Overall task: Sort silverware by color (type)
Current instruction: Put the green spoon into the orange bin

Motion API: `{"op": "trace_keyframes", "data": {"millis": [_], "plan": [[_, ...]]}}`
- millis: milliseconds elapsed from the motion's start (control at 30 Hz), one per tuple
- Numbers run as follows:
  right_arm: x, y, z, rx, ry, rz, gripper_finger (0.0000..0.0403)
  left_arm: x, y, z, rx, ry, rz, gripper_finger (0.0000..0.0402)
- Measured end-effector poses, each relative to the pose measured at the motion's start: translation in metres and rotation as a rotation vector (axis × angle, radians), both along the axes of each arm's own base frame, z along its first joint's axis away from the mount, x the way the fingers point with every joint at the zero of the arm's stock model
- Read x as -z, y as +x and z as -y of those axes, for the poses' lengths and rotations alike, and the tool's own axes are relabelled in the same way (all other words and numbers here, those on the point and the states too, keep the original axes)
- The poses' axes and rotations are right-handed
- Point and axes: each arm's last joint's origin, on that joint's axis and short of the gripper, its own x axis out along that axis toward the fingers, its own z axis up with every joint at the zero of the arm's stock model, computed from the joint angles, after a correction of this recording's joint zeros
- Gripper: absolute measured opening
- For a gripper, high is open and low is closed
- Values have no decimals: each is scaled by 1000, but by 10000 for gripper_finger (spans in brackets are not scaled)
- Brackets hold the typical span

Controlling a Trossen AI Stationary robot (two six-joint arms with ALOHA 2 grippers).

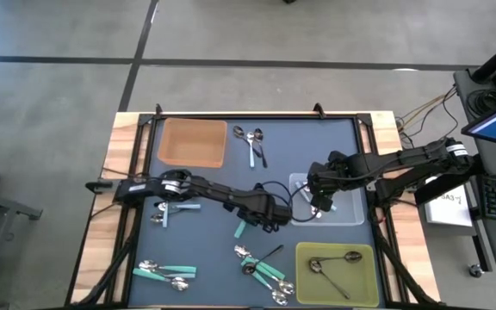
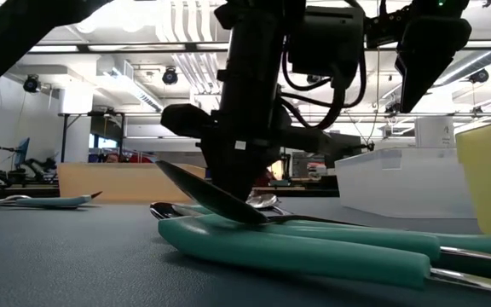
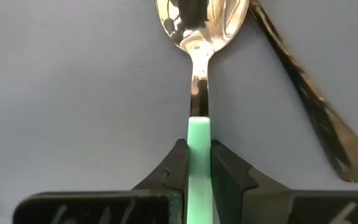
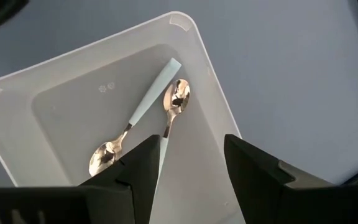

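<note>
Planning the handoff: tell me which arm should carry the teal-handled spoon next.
Left. The left pincer is already shut on the teal-handled spoon mid-mat. The right pincer hangs open over the clear tray, which holds two light-blue-handled spoons.

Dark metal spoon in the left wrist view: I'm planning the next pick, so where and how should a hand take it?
Probably take the dark spoon mid-handle, from straight above, fingers across its width: it lies flat on the mat, and its far end runs close to the teal spoon shut in the left hand.
</note>
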Motion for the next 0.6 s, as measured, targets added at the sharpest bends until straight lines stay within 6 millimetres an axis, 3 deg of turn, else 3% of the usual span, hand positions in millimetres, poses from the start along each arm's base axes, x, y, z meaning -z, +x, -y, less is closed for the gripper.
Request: {"op": "trace_keyframes", "data": {"millis": [133,267,433,600], "plan": [[0,0,0,0,0,1,171,-18,4,-5,82,9,-18,24],[0,0,0,0,0,1,171,-51,3,-23,150,94,-44,24],[0,1,0,7,2,10,171,-82,1,-58,224,199,4,24],[0,1,0,52,15,25,171,-108,-23,-106,231,297,-35,24]]}}
